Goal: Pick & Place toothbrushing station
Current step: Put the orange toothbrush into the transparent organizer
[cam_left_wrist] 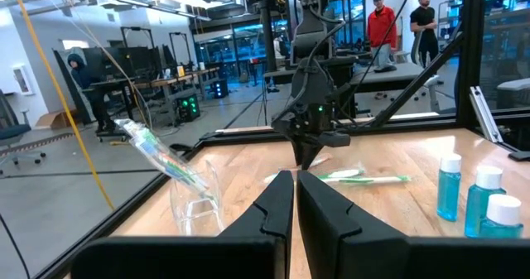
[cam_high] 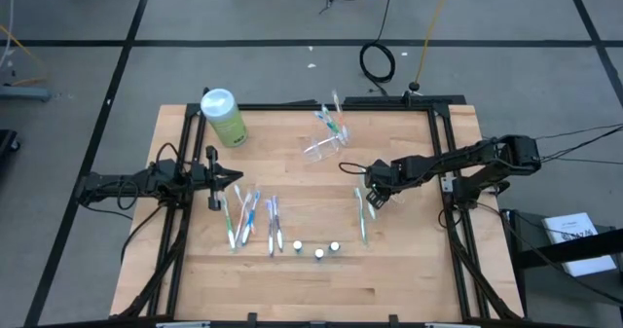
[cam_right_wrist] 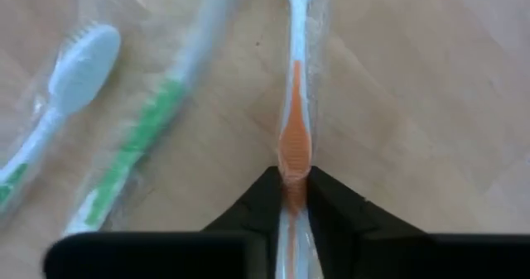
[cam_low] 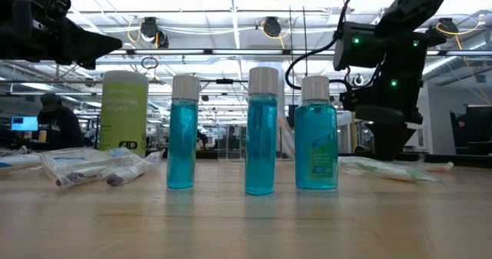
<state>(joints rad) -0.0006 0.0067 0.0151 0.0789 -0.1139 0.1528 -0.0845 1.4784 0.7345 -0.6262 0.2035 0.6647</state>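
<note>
Pinched between the right gripper's (cam_right_wrist: pixel 294 198) dark fingers is an orange-handled toothbrush (cam_right_wrist: pixel 296 138) in clear wrap, caught at its handle while it lies flat on the table (cam_high: pixel 409 270); the jaws are pressed onto it with only the handle's width between them. Just to its left lie two green-and-white brushes (cam_right_wrist: pixel 124 155), also wrapped. This gripper sits low at the table's right middle. Farther off and to the left, at the far middle of the table, stands the station (cam_high: pixel 324 145), a small clear holder already carrying brushes that lean out of it. It looks light, stiff and slick, likely to tip or slide under a nudge, so a grip across its rim or wall seems safest. At the left edge the left gripper (cam_high: pixel 237 178) waits, fingers pressed together, empty.
</note>
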